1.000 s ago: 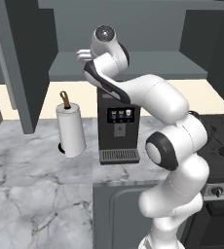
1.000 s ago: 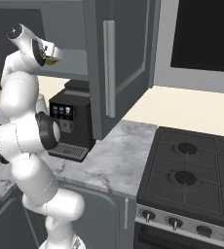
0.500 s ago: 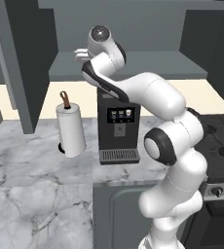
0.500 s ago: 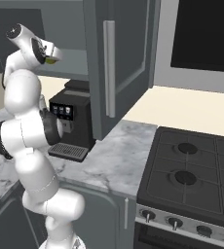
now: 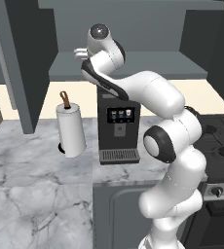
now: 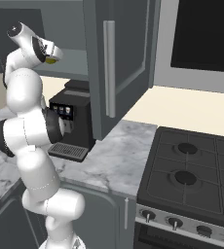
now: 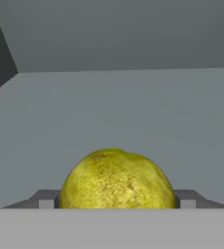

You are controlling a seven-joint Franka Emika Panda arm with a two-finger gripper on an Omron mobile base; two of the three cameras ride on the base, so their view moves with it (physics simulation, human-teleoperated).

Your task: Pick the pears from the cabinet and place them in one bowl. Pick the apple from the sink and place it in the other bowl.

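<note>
Yellow-green pear [image 7: 116,179] gripped between clenched jaws, still at cabinet shelf [image 7: 133,116]; ready to carry to bowl.

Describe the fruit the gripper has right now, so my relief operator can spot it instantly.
Start at the dark grey cabinet above the coffee machine, where the white arm reaches up to the shelf. Between the fingers of the gripper sits a pear. It is roundish and yellow-green with fine brown speckles, the one bright spot against the plain grey shelf.
</note>
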